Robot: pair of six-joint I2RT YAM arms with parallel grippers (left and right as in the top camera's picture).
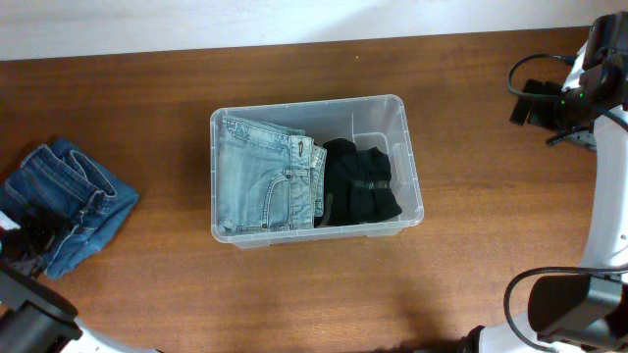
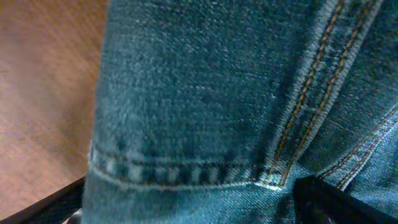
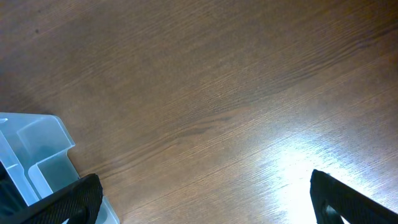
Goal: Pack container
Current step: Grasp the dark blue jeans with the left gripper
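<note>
**Denim under the left gripper, container sitting mid-table**

Writing first: a pale rectangular patch shows through the bottom of the container (image 1: 403, 118), far too small to read from overhead. The orange double stitching on the dark blue jeans (image 2: 205, 93) carries no legible tag either.

The clear container sits at the centre of the table (image 1: 294, 294), and there is laundry in it. Folded light-wash jeans (image 1: 260, 181) fill its left side. A black garment (image 1: 361, 181) is bunched just beside them on the right.

Out at the table's left edge, the left gripper (image 1: 29, 235) hangs right over the dark blue jeans, which lie folded well apart from the container. Its wrist camera is so close that denim fills the view. Its two dark fingertips (image 2: 336, 199) sit in opposite bottom corners, so the jaws are spread wide. The hem runs between them and nothing is clamped. Whether the tips press the cloth, I cannot tell.

Over on the far right, the right gripper (image 3: 205, 205) is just as wide, with bare wood between its fingers. It holds nothing, and one corner of the container peeks in at lower left.
</note>
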